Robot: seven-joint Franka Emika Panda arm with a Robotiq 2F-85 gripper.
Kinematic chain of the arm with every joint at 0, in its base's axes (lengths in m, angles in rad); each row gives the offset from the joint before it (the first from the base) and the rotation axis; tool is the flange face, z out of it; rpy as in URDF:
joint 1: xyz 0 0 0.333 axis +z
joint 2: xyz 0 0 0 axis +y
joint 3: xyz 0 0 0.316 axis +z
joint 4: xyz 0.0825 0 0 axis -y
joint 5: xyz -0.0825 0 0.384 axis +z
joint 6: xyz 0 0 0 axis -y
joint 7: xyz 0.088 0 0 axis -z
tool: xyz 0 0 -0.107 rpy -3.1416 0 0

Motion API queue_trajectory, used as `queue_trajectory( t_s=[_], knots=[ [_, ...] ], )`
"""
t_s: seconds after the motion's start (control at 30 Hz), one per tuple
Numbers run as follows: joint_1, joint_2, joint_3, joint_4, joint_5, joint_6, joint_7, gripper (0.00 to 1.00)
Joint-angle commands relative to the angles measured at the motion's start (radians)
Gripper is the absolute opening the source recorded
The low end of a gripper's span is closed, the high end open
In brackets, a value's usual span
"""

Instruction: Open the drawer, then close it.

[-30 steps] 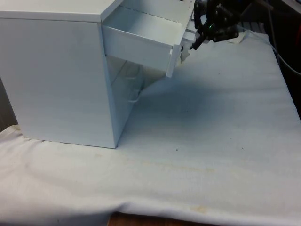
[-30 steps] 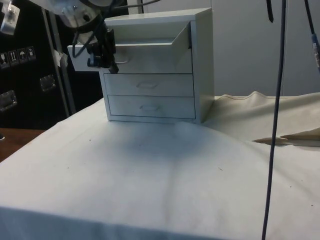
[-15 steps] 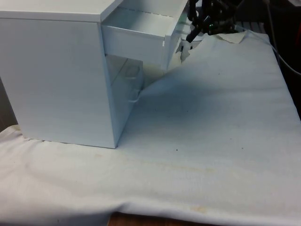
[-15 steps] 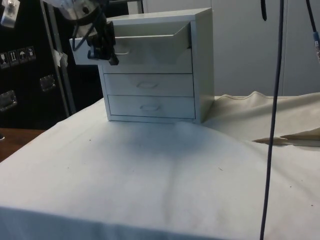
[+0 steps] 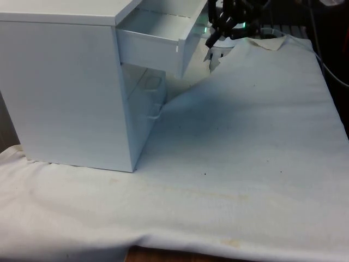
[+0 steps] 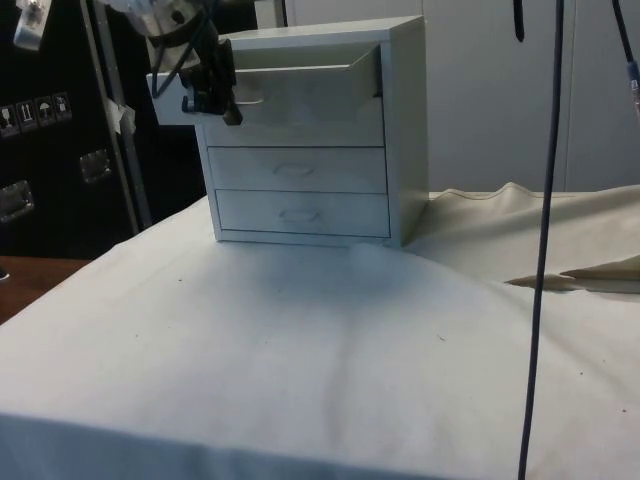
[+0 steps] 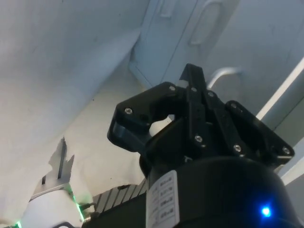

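A white chest of drawers (image 5: 65,87) stands on the cloth at the front view's left. Its top drawer (image 5: 150,46) is pulled partway out; in the side view its front (image 6: 300,95) juts a little past the two lower drawers (image 6: 295,170). My black gripper (image 5: 211,38) sits at the top drawer's front panel, beside the curved handle (image 7: 223,73). In the wrist view the gripper (image 7: 192,80) has its fingers pressed together, with the handle off to one side of them. From the side the gripper (image 6: 225,108) is at the front panel's outer end.
White cloth (image 5: 245,153) covers the table in front of the chest and lies wrinkled at its edges. A thin dark cable (image 6: 545,240) hangs down through the side view. Dark cabinets (image 6: 50,150) stand behind the chest.
The top drawer has slid further into the chest over the three moments. My gripper has moved along with its front panel, towards the chest.
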Motion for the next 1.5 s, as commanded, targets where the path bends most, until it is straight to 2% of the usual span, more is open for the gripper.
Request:
queue_trajectory(
  t_s=[0.0,0.03,0.23,0.3,0.33,0.37,0.4,0.43,0.57,0.63,0.77,0.9,1.13,1.17,1.2,1.43,1.47],
  knots=[
    [-0.002,0.000,0.000,0.000,0.001,0.001,-0.002,0.00],
    [-0.020,-0.001,-0.009,-0.006,-0.007,0.024,-0.026,0.00],
    [-0.028,-0.006,-0.013,-0.008,-0.008,0.027,-0.040,0.00],
    [-0.027,-0.008,-0.016,-0.007,-0.010,0.023,-0.044,0.00],
    [-0.009,-0.001,-0.005,0.000,0.003,0.002,-0.017,0.00],
    [-0.025,-0.011,-0.019,-0.006,-0.012,0.019,-0.047,0.00],
    [-0.025,-0.011,-0.019,-0.006,-0.012,0.019,-0.047,0.00],
    [-0.019,-0.012,-0.025,-0.003,-0.015,0.014,-0.050,0.00],
    [-0.009,-0.013,-0.041,0.000,-0.020,0.006,-0.058,0.00],
    [-0.009,-0.011,-0.041,0.002,-0.012,0.002,-0.055,0.00],
    [-0.013,-0.019,-0.053,0.001,-0.033,0.004,-0.071,0.00],
    [-0.010,-0.014,-0.060,0.003,-0.023,0.000,-0.073,0.00],
    [-0.016,-0.015,-0.090,-0.001,-0.038,0.014,-0.107,0.00],
    [-0.012,-0.013,-0.085,0.002,-0.029,0.002,-0.097,0.00],
    [-0.016,-0.015,-0.090,-0.001,-0.038,0.014,-0.107,0.00],
    [-0.022,-0.012,-0.111,-0.007,-0.033,0.024,-0.130,0.00],
    [-0.017,-0.010,-0.109,-0.003,-0.029,0.010,-0.120,0.00]
  ],
)
